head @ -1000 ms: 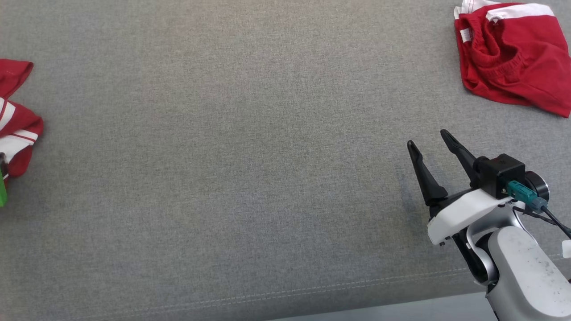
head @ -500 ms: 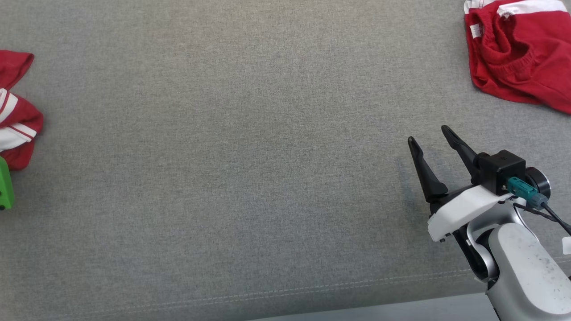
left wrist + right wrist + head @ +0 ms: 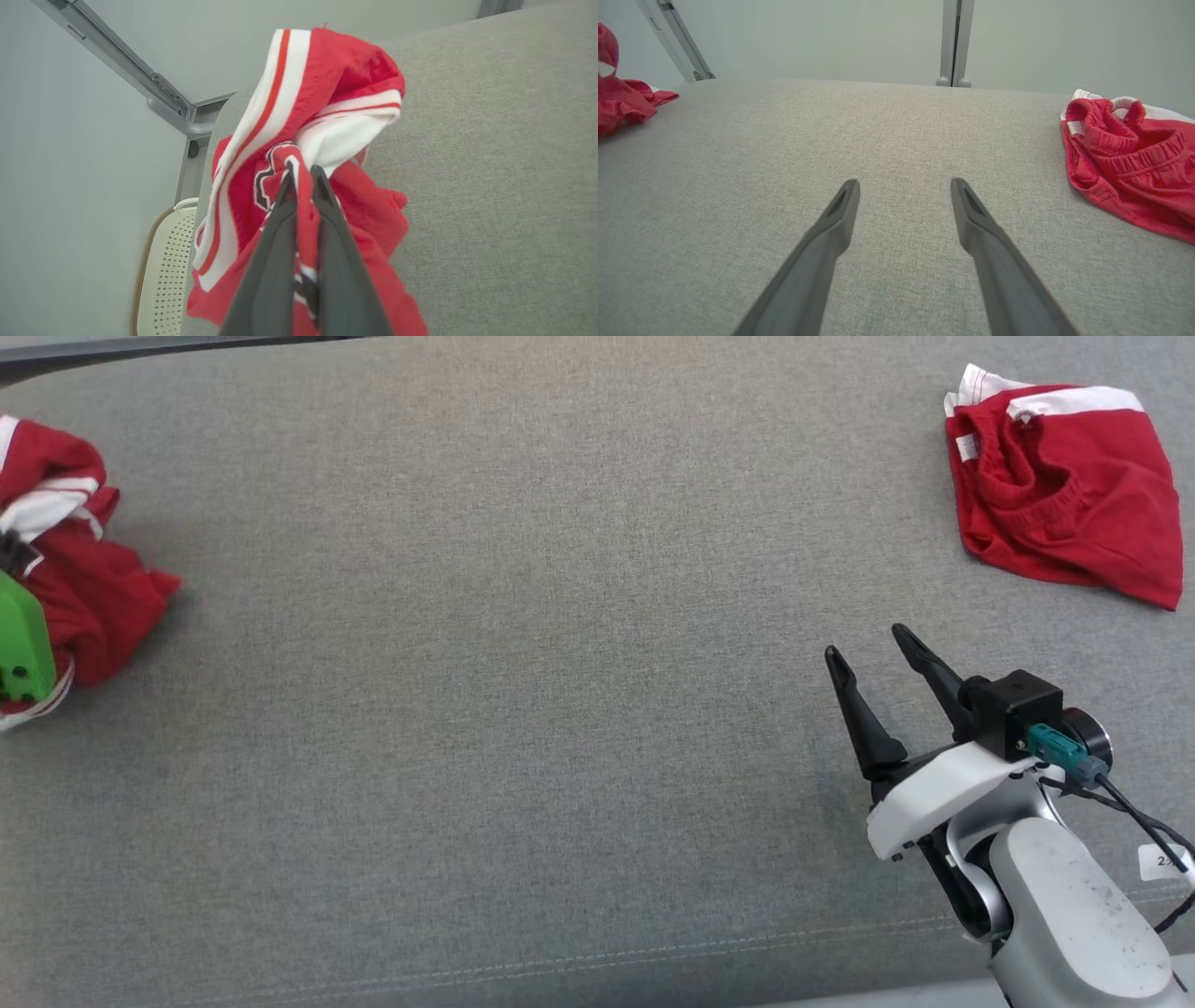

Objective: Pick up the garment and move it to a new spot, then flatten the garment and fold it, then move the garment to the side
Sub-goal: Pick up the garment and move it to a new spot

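Left tool [image 3: 303,173] just shut on red garment [image 3: 345,65], cloth bunched beyond its tips; lift is under way. Right tool [image 3: 904,183] gapes, empty.

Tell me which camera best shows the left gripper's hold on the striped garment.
The left wrist view: close up, the left gripper is shut on a fold of the striped garment. The head view catches it at its left edge; the right wrist view, a distant bit.

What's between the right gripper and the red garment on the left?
Nothing: from the right gripper to the garment the grey cushion is bare, in the head view.
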You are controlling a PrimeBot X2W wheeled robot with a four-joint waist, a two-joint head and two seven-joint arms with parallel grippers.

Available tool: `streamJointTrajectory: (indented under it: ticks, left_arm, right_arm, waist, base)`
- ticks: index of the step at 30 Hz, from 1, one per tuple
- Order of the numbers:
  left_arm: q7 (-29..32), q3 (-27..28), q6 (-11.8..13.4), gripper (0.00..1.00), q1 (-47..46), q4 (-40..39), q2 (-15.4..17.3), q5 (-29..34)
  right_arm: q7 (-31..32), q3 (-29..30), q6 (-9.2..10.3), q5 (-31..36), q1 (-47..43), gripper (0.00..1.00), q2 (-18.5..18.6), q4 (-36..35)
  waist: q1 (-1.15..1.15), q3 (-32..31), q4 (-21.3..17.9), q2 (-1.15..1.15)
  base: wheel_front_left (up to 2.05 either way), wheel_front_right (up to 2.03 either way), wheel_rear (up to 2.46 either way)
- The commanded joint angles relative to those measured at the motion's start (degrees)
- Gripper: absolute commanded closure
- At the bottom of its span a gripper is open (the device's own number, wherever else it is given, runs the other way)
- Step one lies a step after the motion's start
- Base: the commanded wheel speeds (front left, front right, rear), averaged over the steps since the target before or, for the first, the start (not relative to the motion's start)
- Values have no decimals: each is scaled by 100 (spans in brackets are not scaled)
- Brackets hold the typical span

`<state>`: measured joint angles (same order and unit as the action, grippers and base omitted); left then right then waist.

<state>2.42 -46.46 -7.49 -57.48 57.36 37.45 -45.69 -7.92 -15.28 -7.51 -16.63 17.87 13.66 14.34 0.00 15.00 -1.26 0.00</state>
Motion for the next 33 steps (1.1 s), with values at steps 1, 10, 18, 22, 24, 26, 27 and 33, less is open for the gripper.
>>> streamJointTrajectory:
  ticks: [1,10,18,22,24,26,27,33]
  left_arm:
    - [-56,-68,7,100,-176,-119,-1,-13]
    - [-169,-570,7,100,-538,-771,-112,-16]
    - [-247,-1046,7,100,-684,-1640,-316,-37]
    - [-329,-1113,7,100,-735,-2089,-452,-171]
    - [-352,-1167,7,100,-681,-2375,-566,-263]
    - [-338,-1225,7,100,-646,-2626,-591,-278]
    - [-322,-1256,7,100,-627,-2736,-600,-256]
    - [-375,-1377,99,100,-360,-3407,-773,-313]
  right_arm:
    - [-51,-23,4,-36,30,0,-17,52]
    - [-242,-82,4,-118,92,0,-156,298]
    - [-406,-96,4,-184,138,0,-273,547]
    - [-489,-121,4,-219,184,0,-337,651]
    - [-514,-110,5,-210,198,0,-379,687]
    - [-547,-96,5,-222,196,0,-403,743]
    - [-561,-96,4,-238,203,0,-419,770]
    - [-640,-54,4,-240,213,0,-508,859]
  waist:
    - [0,-118,-53,0]
    - [0,-304,-254,0]
    - [0,-472,-513,0]
    - [0,-516,-648,0]
    - [0,-535,-713,0]
    - [0,-550,-772,0]
    - [0,-556,-799,0]
    - [0,-514,-911,0]
  base:
    - [0,0,0]
    - [0,0,0]
    - [0,0,0]
    - [0,0,0]
    - [0,0,0]
    - [0,0,0]
    - [0,0,0]
    - [0,0,0]
